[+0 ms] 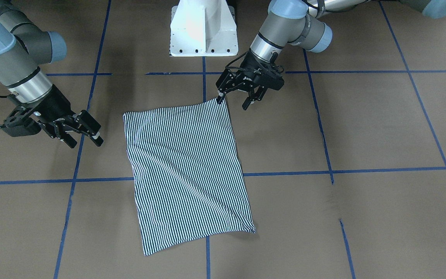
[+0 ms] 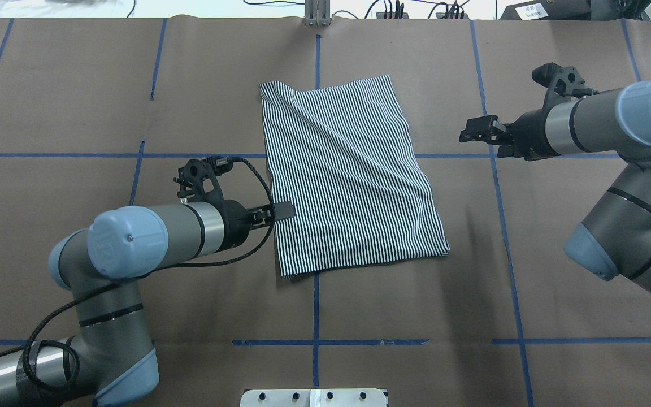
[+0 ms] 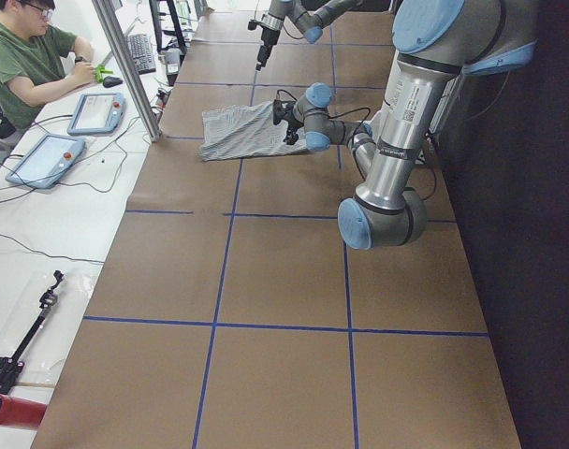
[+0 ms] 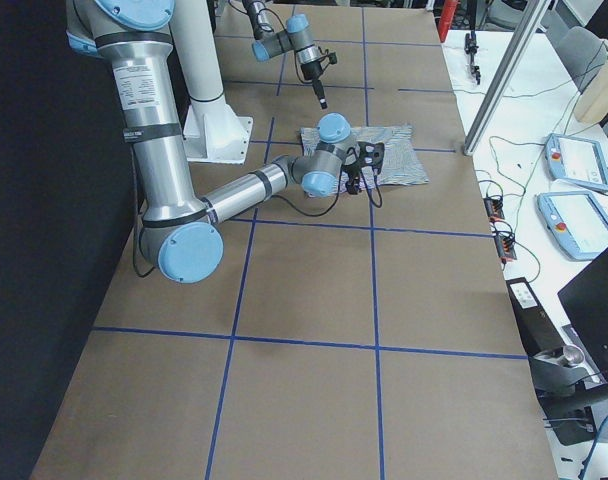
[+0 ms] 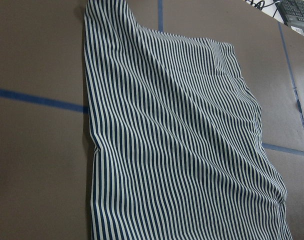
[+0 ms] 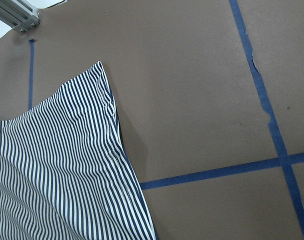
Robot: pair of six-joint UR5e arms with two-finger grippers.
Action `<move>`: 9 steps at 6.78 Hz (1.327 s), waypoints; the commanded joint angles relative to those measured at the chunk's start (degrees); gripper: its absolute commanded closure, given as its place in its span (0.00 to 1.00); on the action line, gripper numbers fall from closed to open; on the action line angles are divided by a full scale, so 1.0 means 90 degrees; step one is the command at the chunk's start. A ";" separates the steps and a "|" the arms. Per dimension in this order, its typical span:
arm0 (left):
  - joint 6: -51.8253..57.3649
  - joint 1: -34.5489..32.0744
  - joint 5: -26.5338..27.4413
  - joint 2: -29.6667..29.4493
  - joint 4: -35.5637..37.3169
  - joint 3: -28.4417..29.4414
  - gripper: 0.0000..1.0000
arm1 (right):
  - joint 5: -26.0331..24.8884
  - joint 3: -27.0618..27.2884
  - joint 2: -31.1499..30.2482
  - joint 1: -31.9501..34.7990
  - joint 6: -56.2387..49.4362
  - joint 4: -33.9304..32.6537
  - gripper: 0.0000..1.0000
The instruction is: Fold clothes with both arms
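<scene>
The striped shirt (image 1: 186,170) lies flat on the brown table, folded into a slanted rectangle; its collar, placket and patch are hidden. It also shows in the overhead view (image 2: 348,175) and fills the left wrist view (image 5: 182,150). My left gripper (image 1: 233,102) is open and empty, raised near the shirt's corner nearest the robot base; one fingertip (image 1: 220,99) is above the cloth's edge. In the overhead view it (image 2: 284,211) sits at the shirt's left edge. My right gripper (image 1: 85,142) is open and empty, clear of the shirt's other side (image 2: 472,134). The right wrist view shows a far shirt corner (image 6: 57,165).
The white pedestal base (image 1: 203,29) stands behind the shirt. Blue tape lines (image 1: 323,135) grid the table. An aluminium post (image 2: 317,14) stands at the far edge. An operator (image 3: 22,65) and teach pendants (image 3: 46,159) are beside the table.
</scene>
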 commanded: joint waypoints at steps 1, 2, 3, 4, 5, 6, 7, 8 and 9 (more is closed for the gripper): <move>-0.1608 0.0522 0.0391 0.0101 0.0012 0.0075 0.34 | -0.0125 0.0055 -0.0194 -0.0056 0.0261 0.0396 0.00; -0.2041 0.0727 0.0528 0.0092 0.0022 0.0162 0.45 | -0.0126 0.0045 -0.0184 -0.0085 0.0261 0.0396 0.00; -0.2229 0.0777 0.0549 0.0024 0.0022 0.0347 0.47 | -0.0126 0.0055 -0.0194 -0.0086 0.0261 0.0396 0.00; -0.2270 0.0787 0.0539 0.0023 0.0022 0.0416 0.49 | -0.0126 0.0045 -0.0194 -0.0086 0.0261 0.0396 0.00; -0.2270 0.0797 0.0539 0.0013 0.0022 0.0494 0.49 | -0.0126 0.0045 -0.0194 -0.0086 0.0261 0.0396 0.00; -0.2270 0.0817 0.0539 -0.0016 0.0022 0.0534 0.48 | -0.0126 0.0045 -0.0203 -0.0086 0.0261 0.0396 0.00; -0.2280 0.0836 0.0539 -0.0084 0.0022 0.0554 0.49 | -0.0126 0.0045 -0.0232 -0.0086 0.0261 0.0406 0.00; -0.2280 0.0846 0.0539 -0.0181 0.0022 0.0622 0.49 | -0.0126 0.0055 -0.0233 -0.0086 0.0251 0.0406 0.00; -0.2280 0.0846 0.0539 -0.0240 0.0022 0.0651 0.50 | -0.0126 0.0055 -0.0233 -0.0086 0.0260 0.0406 0.00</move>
